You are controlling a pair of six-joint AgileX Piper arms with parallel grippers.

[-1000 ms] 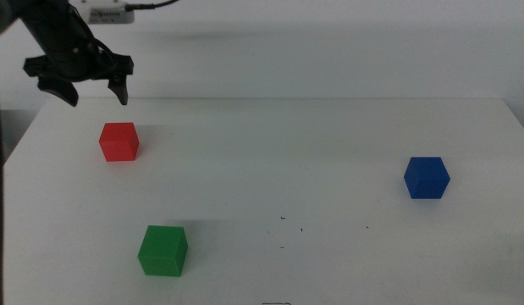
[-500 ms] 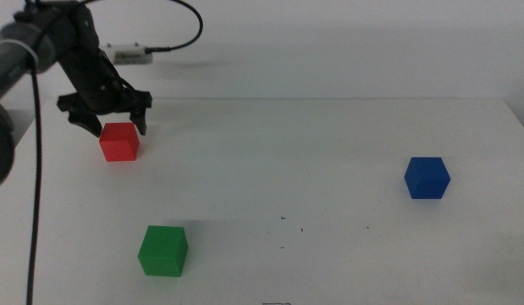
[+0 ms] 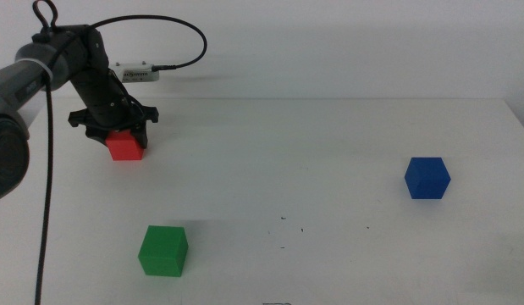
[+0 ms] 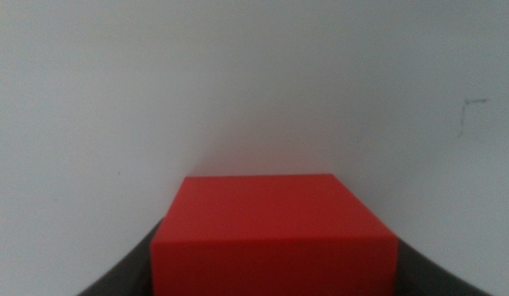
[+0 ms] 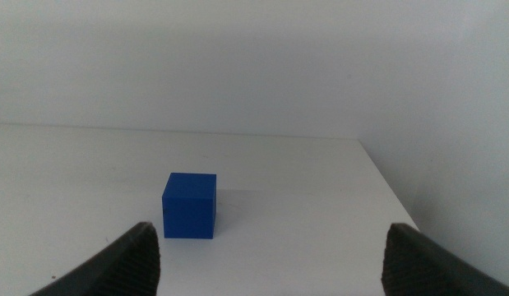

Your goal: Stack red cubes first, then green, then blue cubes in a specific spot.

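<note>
Left gripper [image 3: 116, 135] straddling red cube [image 3: 125, 146], right gripper [image 5: 270, 247] spread wide

Left arm: matte black, rounded segmented links, thick dark tube section entering at the frame's left edge. Left claw [image 3: 114, 129]: black, two short dark jaws under a wider black wrist block. Thin black cable [image 3: 160, 24] loops off the arm in a wide arc to a small white rectangular module [image 3: 137, 73] behind it; second black cable runs down along the frame's left edge. Right claw [image 5: 270, 251]: two dark grey jaws, rounded matte tips. No markings or screws legible.
</note>
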